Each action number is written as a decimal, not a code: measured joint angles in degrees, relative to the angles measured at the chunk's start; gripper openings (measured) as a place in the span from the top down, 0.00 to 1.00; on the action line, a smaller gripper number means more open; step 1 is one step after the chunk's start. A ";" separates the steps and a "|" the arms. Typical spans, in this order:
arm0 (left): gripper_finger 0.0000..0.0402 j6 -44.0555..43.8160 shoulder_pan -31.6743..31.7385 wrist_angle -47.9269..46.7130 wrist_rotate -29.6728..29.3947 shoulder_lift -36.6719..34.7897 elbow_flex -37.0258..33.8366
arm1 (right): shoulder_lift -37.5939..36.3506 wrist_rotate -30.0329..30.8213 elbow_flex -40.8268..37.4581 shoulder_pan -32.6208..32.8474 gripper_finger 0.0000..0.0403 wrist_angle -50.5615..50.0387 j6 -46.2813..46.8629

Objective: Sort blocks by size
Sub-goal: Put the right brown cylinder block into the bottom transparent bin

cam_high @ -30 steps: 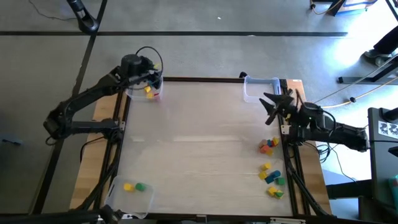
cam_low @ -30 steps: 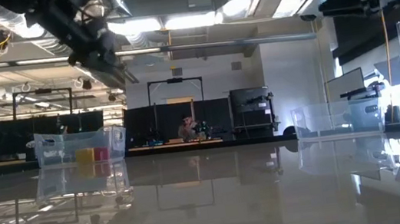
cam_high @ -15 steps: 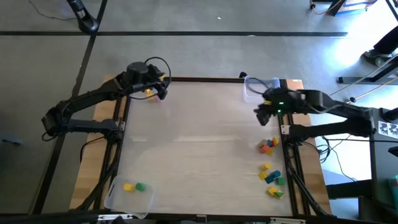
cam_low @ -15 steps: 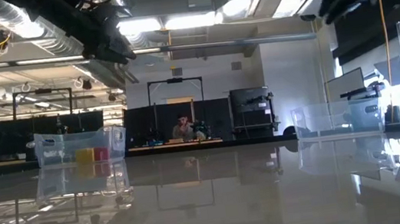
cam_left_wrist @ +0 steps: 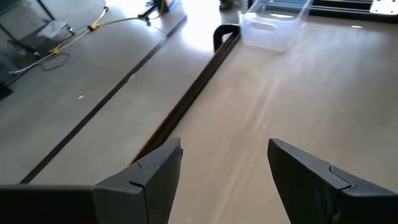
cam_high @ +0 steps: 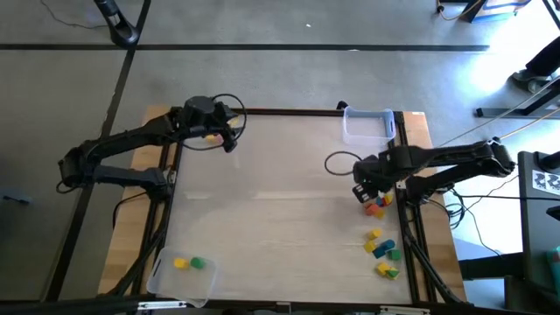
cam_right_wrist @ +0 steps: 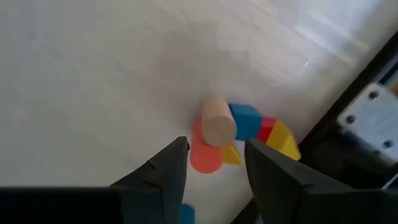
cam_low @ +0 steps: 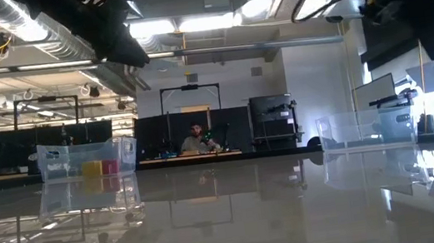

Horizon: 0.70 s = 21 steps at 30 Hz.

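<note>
Room: behind the table [cam_high: 280,192] we see, in the low view, a dim workshop with ceiling lights, dark racks and a person [cam_low: 196,137] seated far back.
Table: pale wood in a dark frame, with clear trays at three corners.
Left gripper [cam_high: 229,140]: we find it above the far left part of the table, just beside the far left tray [cam_low: 87,159]; its own wrist view shows the two fingers [cam_left_wrist: 152,171] set wide apart with only bare table between them, nothing held.
Right gripper [cam_high: 361,190]: it hangs over the right side, close above a small cluster of blocks [cam_high: 377,206]; its fingers [cam_right_wrist: 163,168] stand partly apart on either side of the cluster and grip nothing that we can see.
Blocks under right gripper: we make out an orange piece [cam_right_wrist: 205,155], a pale round-ended piece [cam_right_wrist: 217,121], a blue one [cam_right_wrist: 245,121], red and yellow, all touching.
Other blocks: a second loose group [cam_high: 383,251] of yellow, blue and green lies nearer the front along the right edge.
Near left tray [cam_high: 162,278]: holds a yellow block [cam_high: 180,262] and a green block [cam_high: 198,262] side by side.
Far left tray: yellow and red blocks inside.
Far right tray [cam_high: 367,125]: we see that it is empty.
</note>
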 joint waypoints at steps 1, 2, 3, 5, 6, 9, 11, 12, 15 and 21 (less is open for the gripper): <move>0.44 0.44 -0.48 0.02 0.01 0.00 0.00 | 0.00 0.44 -0.53 1.02 0.60 0.33 1.55; 0.44 1.08 -0.98 0.02 -0.01 0.00 0.00 | -0.02 1.00 -1.05 2.02 0.60 0.58 3.15; 0.44 1.30 -1.44 0.02 -0.01 0.00 0.00 | -0.04 1.51 -1.80 3.04 0.60 0.99 4.75; 0.44 1.50 -2.33 -0.13 -0.01 0.00 0.00 | -0.02 1.98 -3.29 4.72 0.60 1.29 8.14; 0.44 1.76 -2.71 -0.27 0.01 0.00 0.00 | -0.02 1.98 -3.97 5.37 0.60 1.33 9.55; 0.44 2.71 -3.63 -0.34 0.02 0.00 0.00 | -0.02 1.97 -6.00 6.57 0.57 3.23 12.05; 0.44 3.09 -3.96 -0.33 0.02 0.00 0.00 | -0.02 1.41 -7.23 6.84 0.53 5.36 12.43; 0.44 3.21 -4.02 -0.35 0.03 0.00 0.00 | -0.02 0.95 -7.72 6.74 0.50 6.15 12.49; 0.44 3.54 -4.26 -0.36 0.02 0.00 0.00 | -0.02 0.95 -8.69 6.68 0.44 7.94 13.14; 0.44 4.20 -4.26 -0.38 0.02 0.00 0.00 | -0.02 1.15 -11.48 6.68 0.40 8.37 15.13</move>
